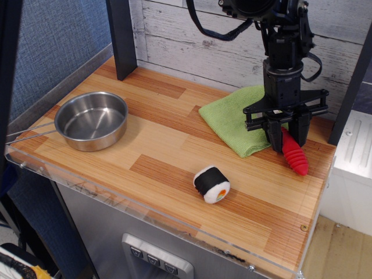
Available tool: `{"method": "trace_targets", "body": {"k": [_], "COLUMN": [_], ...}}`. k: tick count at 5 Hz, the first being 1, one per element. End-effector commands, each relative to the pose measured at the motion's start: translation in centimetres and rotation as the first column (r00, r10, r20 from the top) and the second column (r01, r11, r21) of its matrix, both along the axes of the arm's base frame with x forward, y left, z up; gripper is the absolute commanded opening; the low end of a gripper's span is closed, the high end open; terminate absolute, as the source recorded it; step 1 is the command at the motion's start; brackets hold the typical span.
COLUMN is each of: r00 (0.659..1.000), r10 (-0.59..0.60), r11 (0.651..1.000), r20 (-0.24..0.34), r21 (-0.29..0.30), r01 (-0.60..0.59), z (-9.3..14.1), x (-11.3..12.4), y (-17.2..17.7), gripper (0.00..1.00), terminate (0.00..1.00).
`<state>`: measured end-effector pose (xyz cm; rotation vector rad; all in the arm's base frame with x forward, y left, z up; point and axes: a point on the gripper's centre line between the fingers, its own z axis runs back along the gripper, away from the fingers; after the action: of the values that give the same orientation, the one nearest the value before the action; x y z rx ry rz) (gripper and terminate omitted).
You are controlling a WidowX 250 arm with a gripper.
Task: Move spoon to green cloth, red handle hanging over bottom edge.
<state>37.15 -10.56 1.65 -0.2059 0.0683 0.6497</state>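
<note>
Gripper (287, 135) hung low over the near right corner of the green cloth (237, 119), jaws narrowed around the spoon (292, 151). Its red handle (294, 154) jutted past the cloth's edge onto the wooden table (163, 151); the bowl was hidden. Sushi roll (211, 184) and steel pan (91, 120) sat well apart.
</note>
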Motion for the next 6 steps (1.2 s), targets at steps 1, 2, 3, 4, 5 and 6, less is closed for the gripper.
{"method": "trace_targets", "body": {"k": [1,2,3,4,5,6], "r00": [0.998,0.998,0.996,0.995,0.992,0.985], "r10": [0.029,0.038,0.050,0.072,0.107,0.135], "r11": [1.000,0.999,0.999,0.997,0.993,0.989], "r20": [0.053,0.057,0.068,0.069,0.072,0.105], "r21": [0.004,0.009,0.009,-0.010,-0.056,-0.079], "r01": [-0.029,-0.039,-0.051,-0.071,-0.103,-0.127], "z": [1.3,1.6,2.0,2.7,4.1,6.1], "x": [-0.1,-0.1,-0.1,0.2,0.5,0.9], "y": [0.5,0.8,0.9,1.1,1.5,2.0], "gripper": [1.00,1.00,1.00,1.00,1.00,1.00], "terminate": [0.00,0.00,0.00,0.00,0.00,0.00]}}
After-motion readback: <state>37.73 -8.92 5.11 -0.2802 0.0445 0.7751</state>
